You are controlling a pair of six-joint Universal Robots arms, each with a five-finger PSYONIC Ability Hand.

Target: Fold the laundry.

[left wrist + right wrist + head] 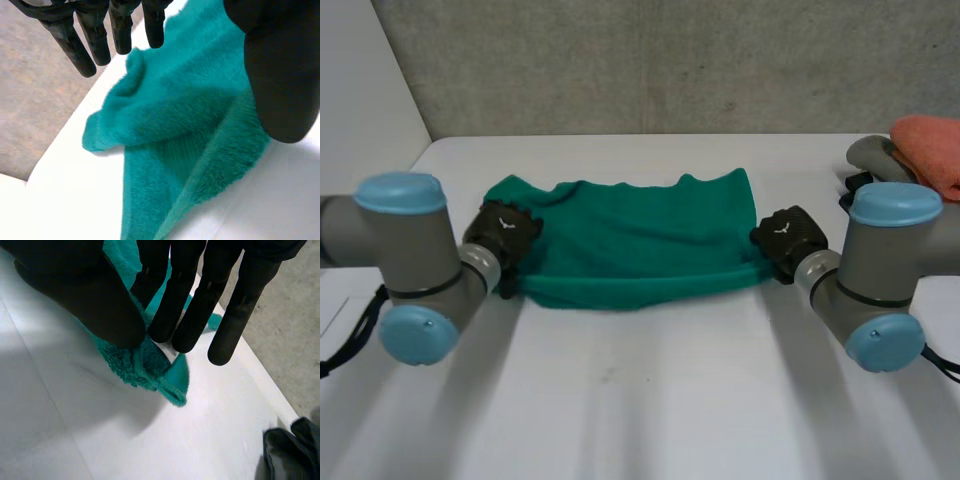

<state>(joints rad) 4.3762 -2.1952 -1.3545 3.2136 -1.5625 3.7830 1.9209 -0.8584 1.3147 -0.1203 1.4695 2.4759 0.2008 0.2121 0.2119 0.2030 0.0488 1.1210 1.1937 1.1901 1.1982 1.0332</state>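
White bench (640,400) is seen bare at the near side, with a grey concrete wall (640,60) standing behind its far edge. Nearest to the camera, the left arm (410,270) and the right arm (880,280) are bent inward over the bench, one at each side.

Just beyond them, a teal towel (640,250) is laid flat across the middle of the bench, its long sides running from left to right. Its near edge is thick and rounded, while its far edge is wavy. In the left wrist view, two layers are seen at its left end.

The left hand (503,232) is placed at the towel's left end, by the near corner. Its fingers (80,50) are held straight and apart above the cloth, and its thumb (282,75) is set over the near edge; nothing is gripped.

The right hand (784,237) is placed at the towel's right end. Its thumb (85,290) and straight fingers (172,310) are closed together on the near right corner, so that the cloth is pinched between them and a small tip sticks out below.

Farther off, at the far right of the bench and well apart from the towel, an orange cloth (932,150) is heaped beside a grey cloth (875,155).
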